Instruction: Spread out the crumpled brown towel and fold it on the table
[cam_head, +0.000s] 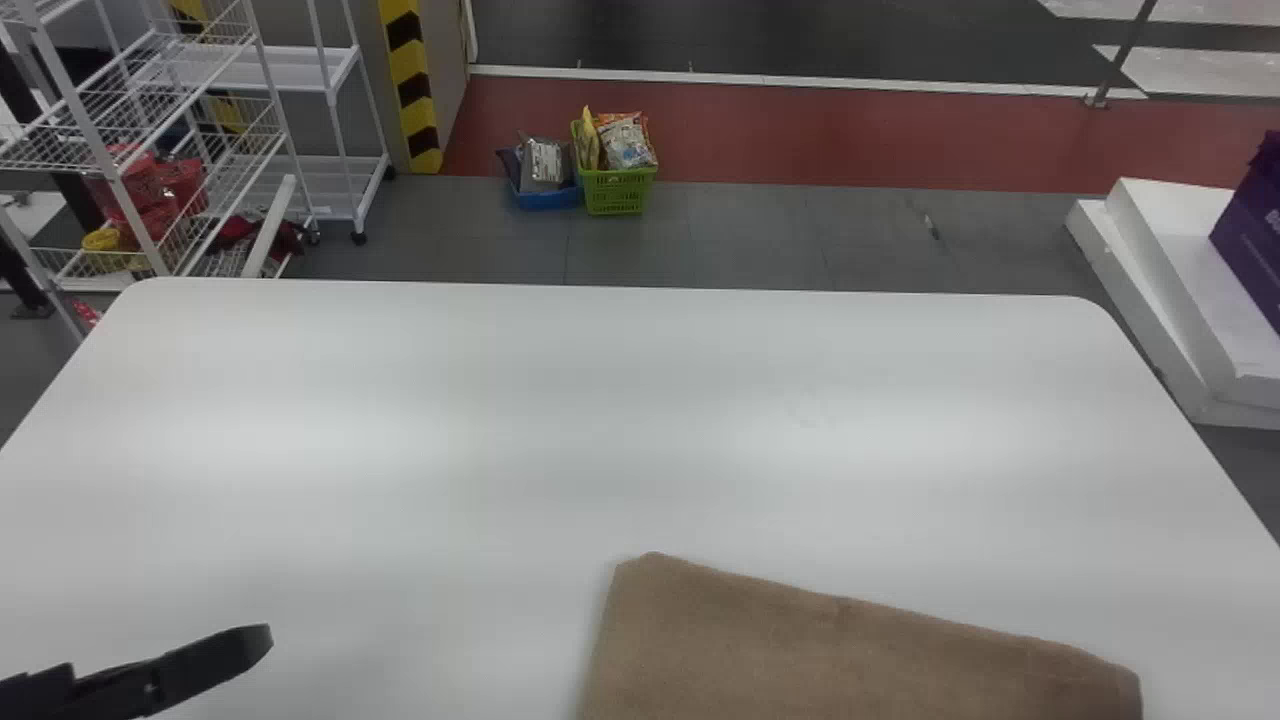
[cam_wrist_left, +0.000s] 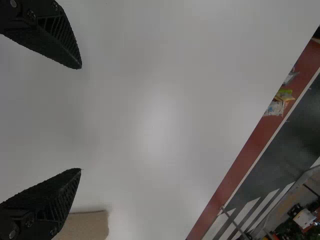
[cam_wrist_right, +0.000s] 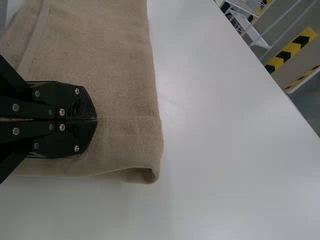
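One brown towel (cam_head: 850, 655) lies folded on one tabletop (cam_head: 500, 440), near side, right of centre. The left end effector (cam_head: 200, 662) has two fingers spread; the right end effector (cam_wrist_right: 96, 120), two fingers together, is over the towel.

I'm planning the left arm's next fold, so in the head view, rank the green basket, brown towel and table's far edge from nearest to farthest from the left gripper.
1. Brown towel, right of the left gripper.
2. Table's far edge, ahead.
3. Green basket, beyond that edge.

The left hand (cam_head: 200, 668) has its fingers spread wide; the right hand's (cam_wrist_right: 95, 120) meet.
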